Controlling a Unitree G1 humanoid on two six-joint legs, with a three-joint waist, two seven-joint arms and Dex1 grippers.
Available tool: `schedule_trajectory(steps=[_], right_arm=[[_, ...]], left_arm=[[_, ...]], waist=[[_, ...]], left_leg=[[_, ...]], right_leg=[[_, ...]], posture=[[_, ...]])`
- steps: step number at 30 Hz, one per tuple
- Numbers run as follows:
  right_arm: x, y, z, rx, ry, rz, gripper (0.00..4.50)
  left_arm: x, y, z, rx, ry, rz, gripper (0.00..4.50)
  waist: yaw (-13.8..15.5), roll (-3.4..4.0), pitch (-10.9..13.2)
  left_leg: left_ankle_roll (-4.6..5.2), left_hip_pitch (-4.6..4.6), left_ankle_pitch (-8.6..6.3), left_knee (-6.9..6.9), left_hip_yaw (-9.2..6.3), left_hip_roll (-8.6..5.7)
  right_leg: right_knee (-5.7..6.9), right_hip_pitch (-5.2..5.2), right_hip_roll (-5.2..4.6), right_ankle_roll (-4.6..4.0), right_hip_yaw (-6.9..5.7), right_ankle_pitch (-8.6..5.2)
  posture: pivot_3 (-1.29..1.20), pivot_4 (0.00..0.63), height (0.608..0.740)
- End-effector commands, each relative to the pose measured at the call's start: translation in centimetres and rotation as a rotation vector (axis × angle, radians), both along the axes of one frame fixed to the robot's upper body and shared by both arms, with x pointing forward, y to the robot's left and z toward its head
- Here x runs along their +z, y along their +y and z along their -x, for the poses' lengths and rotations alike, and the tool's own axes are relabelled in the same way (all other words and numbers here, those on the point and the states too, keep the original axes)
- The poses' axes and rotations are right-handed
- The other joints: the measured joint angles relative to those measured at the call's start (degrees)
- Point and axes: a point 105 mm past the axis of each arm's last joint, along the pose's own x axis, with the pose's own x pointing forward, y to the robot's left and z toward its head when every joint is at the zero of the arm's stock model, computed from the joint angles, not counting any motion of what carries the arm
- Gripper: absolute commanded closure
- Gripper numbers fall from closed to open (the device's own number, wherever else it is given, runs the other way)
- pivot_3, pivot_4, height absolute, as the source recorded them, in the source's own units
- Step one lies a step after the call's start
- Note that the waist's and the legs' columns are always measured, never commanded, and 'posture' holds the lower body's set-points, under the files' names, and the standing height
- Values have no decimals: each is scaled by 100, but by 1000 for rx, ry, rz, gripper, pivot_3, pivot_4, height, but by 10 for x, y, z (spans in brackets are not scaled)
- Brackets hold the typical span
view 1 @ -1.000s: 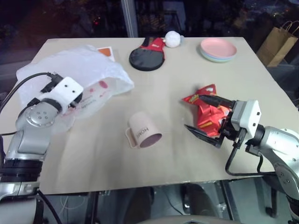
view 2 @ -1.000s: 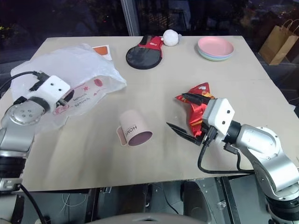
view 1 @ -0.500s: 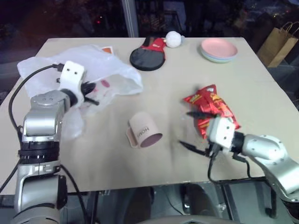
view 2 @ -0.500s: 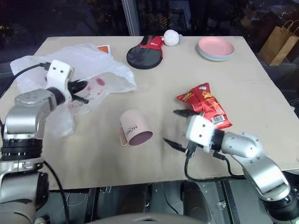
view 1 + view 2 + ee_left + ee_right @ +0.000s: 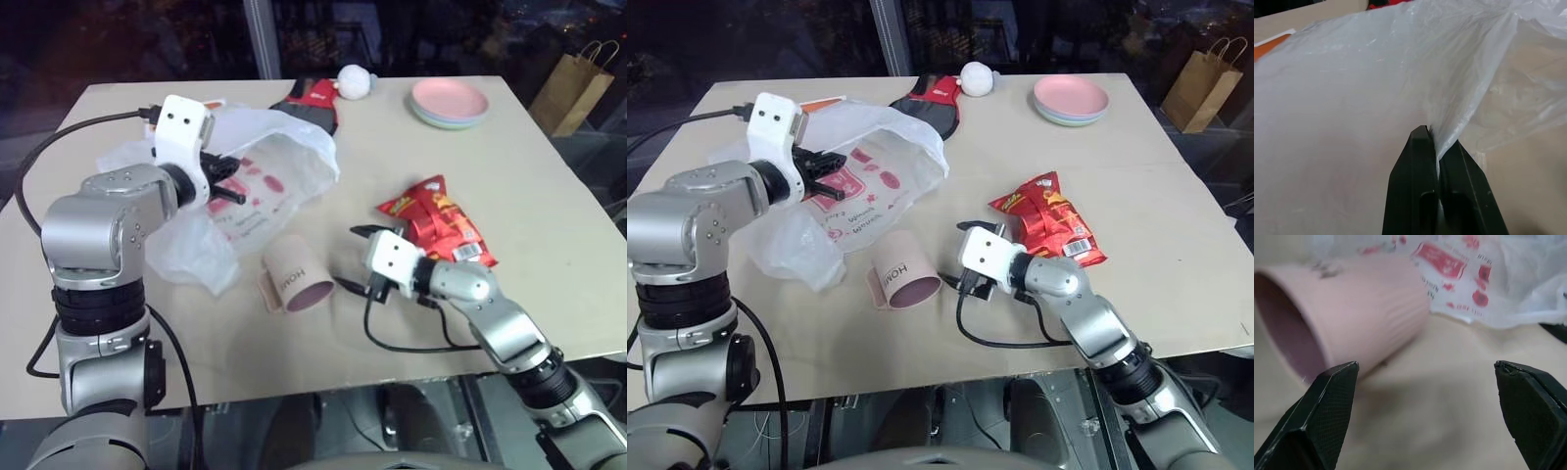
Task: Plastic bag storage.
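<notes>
One table (image 5: pixel 549 186) carries a scatter of single items: one plastic bag (image 5: pixel 279 166) at ten o'clock, one pink cup (image 5: pixel 293 278) lying on its side at centre, and one red snack packet (image 5: pixel 441 223) at three o'clock. At twelve o'clock lie one paddle (image 5: pixel 312 101) and one white ball (image 5: pixel 352 80). One stack of plates (image 5: pixel 450 101) sits at one o'clock; the count within it cannot be told. One orange card (image 5: pixel 823 102) peeks out at eleven o'clock. One paper bag (image 5: pixel 567 90) stands off the table at two o'clock. Two grippers, left (image 5: pixel 231 181) and right (image 5: pixel 359 258), work over the surface.
</notes>
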Motion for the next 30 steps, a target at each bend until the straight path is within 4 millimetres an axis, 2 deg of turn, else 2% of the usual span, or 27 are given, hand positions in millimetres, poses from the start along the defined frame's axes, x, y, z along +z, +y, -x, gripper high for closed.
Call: schedule_trajectory(steps=[1,7,13,16,19,24,30], right_arm=[[11,2,6,33,-6,-22,0],[8,-16,33,158,134,-4,0],[2,6,34,189,194,-63,0],[-6,12,20,136,174,-54,0],[-3,8,1,45,115,-66,0],[6,-19,-32,-59,1,-10,0],[16,-34,-61,-86,-91,49,0]], left_arm=[[18,0,3,-1,-66,-37,4432],[19,4,0,4,-68,-48,4432],[19,5,-1,-1,-64,-56,4432],[20,6,-1,0,-66,-61,4432],[22,7,-1,2,-69,-64,4432],[23,8,-1,10,-78,-56,4432],[25,6,-1,11,-86,-45,4432]], waist=[[0,0,0],[11,0,0],[-28,0,0],[-18,0,0],[7,0,0],[6,1,0],[-20,1,1]], left_leg=[[0,0,0,0,0,-1],[0,-1,0,-1,-3,-1],[0,7,0,-2,-3,4],[-1,5,0,-1,-2,3],[-1,3,1,0,2,-1],[-1,0,0,-1,1,-2],[-1,2,0,-6,-1,-1]], right_leg=[[0,0,-1,0,0,0],[-2,1,-2,0,-3,0],[6,0,6,0,-1,-1],[7,0,5,0,1,-1],[5,0,0,0,2,0],[1,-1,-1,0,1,0],[1,-2,0,-1,-1,0]], posture=[[0,150,740],[0,150,740],[0,150,740],[0,150,740],[0,150,740],[0,150,740],[0,150,740]])
